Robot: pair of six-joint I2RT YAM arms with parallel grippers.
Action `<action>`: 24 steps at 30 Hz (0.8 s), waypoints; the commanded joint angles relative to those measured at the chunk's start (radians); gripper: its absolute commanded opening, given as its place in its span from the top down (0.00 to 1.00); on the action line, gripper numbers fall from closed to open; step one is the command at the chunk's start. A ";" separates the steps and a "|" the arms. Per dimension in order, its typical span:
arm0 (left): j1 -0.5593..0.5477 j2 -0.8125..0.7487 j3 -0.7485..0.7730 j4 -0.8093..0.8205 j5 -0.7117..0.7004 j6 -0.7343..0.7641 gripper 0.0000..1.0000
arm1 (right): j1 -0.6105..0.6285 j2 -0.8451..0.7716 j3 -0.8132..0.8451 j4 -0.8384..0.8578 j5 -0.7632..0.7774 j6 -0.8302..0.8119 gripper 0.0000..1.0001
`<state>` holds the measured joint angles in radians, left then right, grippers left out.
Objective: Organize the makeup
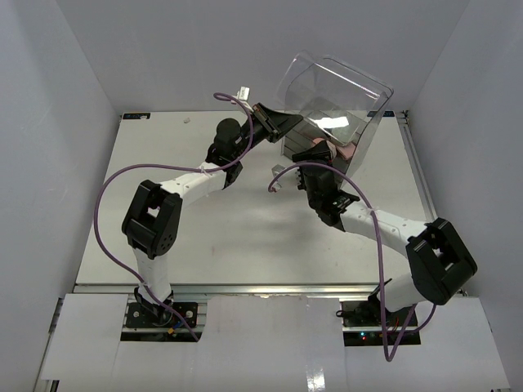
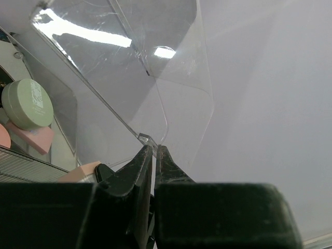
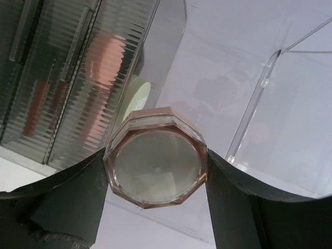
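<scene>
The right gripper (image 3: 155, 171) clamps an octagonal pink compact (image 3: 155, 155) near the drawer box (image 3: 72, 78). The left gripper (image 2: 154, 153) is closed too, pinching a corner of the clear lid (image 2: 155, 78).

Smearing into reddish streaks (image 3: 37, 104) and a pink disc (image 3: 106, 57) behind the ribbed drawer front (image 3: 104, 116). Hiding most of the pale green compact (image 3: 139, 92) behind the octagonal compact (image 3: 155, 166). Running past the left wrist view's top edge: clear lid (image 2: 129, 62). Cutting off at its left edge: pink item (image 2: 3, 136), unidentifiable.
</scene>
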<state>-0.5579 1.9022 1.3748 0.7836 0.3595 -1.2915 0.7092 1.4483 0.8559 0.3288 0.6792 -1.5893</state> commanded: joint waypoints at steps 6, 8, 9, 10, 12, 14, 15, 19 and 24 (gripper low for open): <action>0.009 -0.043 0.056 0.016 -0.014 0.004 0.93 | -0.023 0.068 0.031 0.181 0.078 -0.167 0.79; 0.009 -0.043 0.056 0.017 -0.014 0.004 0.93 | -0.034 0.080 0.038 0.182 0.090 -0.190 0.79; 0.009 -0.043 0.056 0.017 -0.014 0.003 0.93 | -0.040 0.085 0.042 0.181 0.098 -0.198 0.78; 0.009 -0.042 0.056 0.018 -0.014 0.003 0.93 | -0.045 0.091 0.046 0.179 0.104 -0.209 0.78; 0.009 -0.043 0.055 0.019 -0.013 0.003 0.93 | -0.051 0.101 0.053 0.168 0.112 -0.224 0.77; 0.009 -0.045 0.055 0.019 -0.013 0.003 0.93 | -0.057 0.109 0.063 0.154 0.122 -0.229 0.77; 0.009 -0.045 0.055 0.019 -0.013 0.003 0.93 | -0.060 0.113 0.069 0.147 0.124 -0.230 0.77; 0.009 -0.045 0.055 0.019 -0.013 0.003 0.93 | -0.071 0.136 0.088 0.134 0.151 -0.239 0.77; 0.009 -0.042 0.055 0.019 -0.013 0.003 0.93 | -0.087 0.184 0.122 0.094 0.212 -0.242 0.77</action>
<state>-0.5575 1.9022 1.3858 0.7781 0.3595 -1.2919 0.6364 1.6057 0.9173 0.4301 0.8197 -1.7892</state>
